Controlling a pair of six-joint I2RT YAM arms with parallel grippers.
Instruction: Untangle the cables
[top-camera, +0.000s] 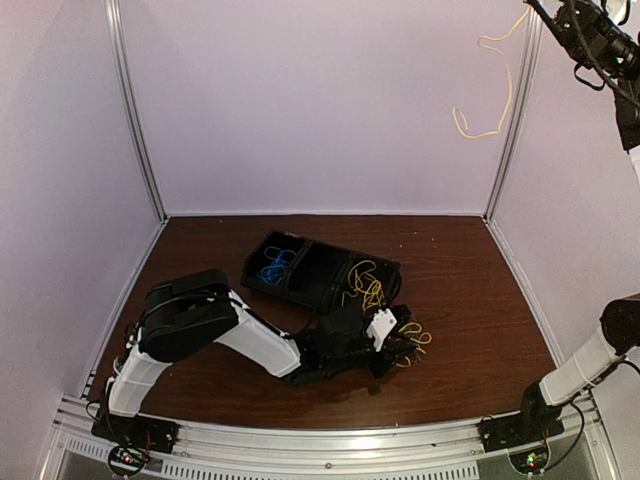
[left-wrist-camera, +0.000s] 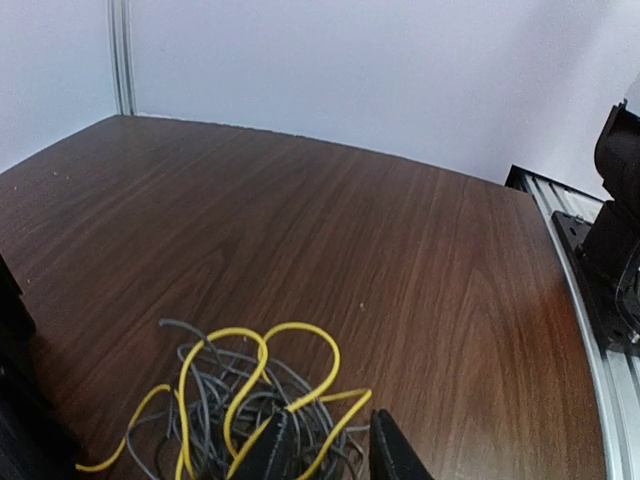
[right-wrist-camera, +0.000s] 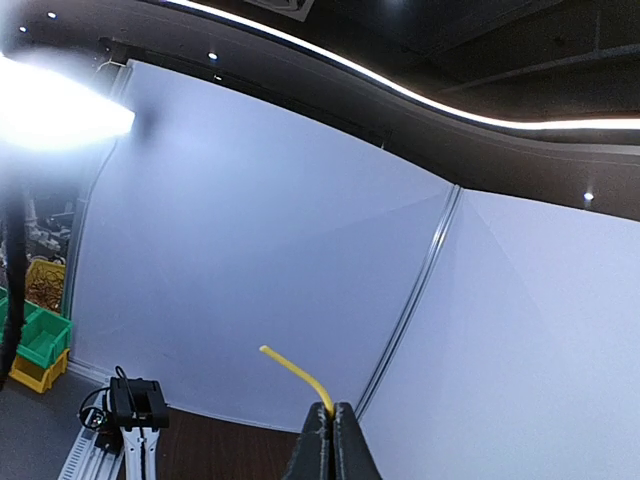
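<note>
Tangle of grey and yellow cables (left-wrist-camera: 235, 400) sits on the tabletop (left-wrist-camera: 300, 220), at 4 o'clock from a black tray (top-camera: 318, 268). The left end effector (left-wrist-camera: 330, 452) rests low in this tangle, its fingers apart, with one yellow strand running between them. Blue cables (top-camera: 273, 268) lie in the tray's 9 o'clock compartment, and more yellow wire (top-camera: 365, 285) lies at its 3 o'clock end. High at 1 o'clock in the top view, the right end effector (right-wrist-camera: 333, 440) has its fingers pressed together on a single yellow cable (top-camera: 490, 85), which dangles well above the tabletop.
</note>
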